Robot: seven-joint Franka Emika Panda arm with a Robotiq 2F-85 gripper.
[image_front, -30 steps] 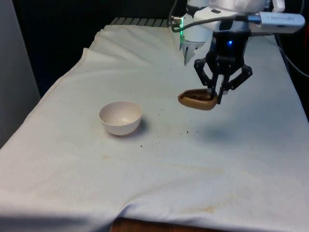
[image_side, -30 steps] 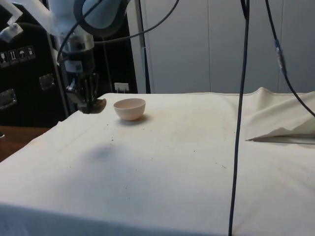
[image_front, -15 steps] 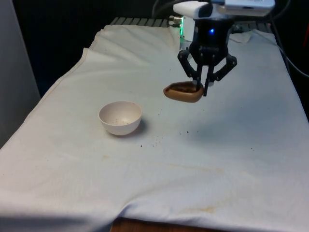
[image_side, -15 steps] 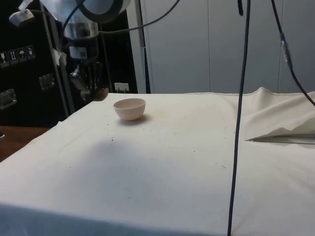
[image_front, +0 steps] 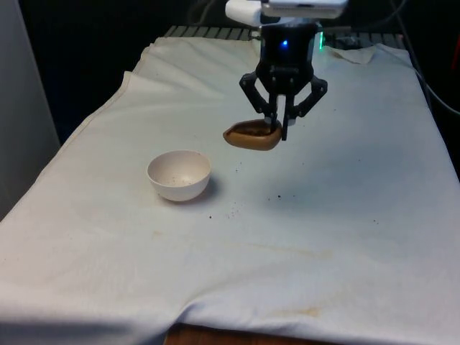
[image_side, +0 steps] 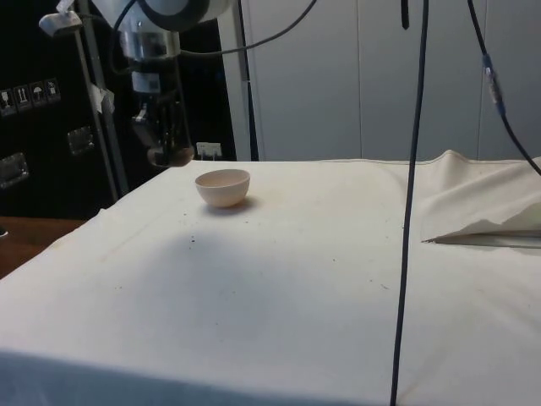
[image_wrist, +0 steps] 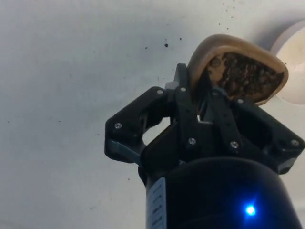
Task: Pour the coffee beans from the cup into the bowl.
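A white cloth [image_front: 345,237] covers the table, and it has soft wrinkles and a few faint yellow stains near the front edge. Little dark specks [image_front: 233,210] lie on the cloth near the bowl; they are too small to tell what they are.

The black gripper [image_front: 277,128] hangs in the air above the table. Its two fingers are pinched tight on the rim of a small brown cup [image_front: 251,136]. The cup is up off the cloth and sits nearly level. In the wrist view the cup [image_wrist: 238,69] is drop-shaped, and it is full of dark coffee beans [image_wrist: 243,71]. The fingers hide part of its rim.

The white bowl [image_front: 179,175] stands on the cloth, toward the front view's left of the cup and apart from it. It stands upright, and no beans show inside it. In the side view the bowl [image_side: 223,187] looks pale, and the cup [image_side: 175,156] is a small dark shape above and beside it, hard to make out against the dark cabinets. In the wrist view a cut-off bit of the bowl [image_wrist: 295,71] peeks out just past the cup.
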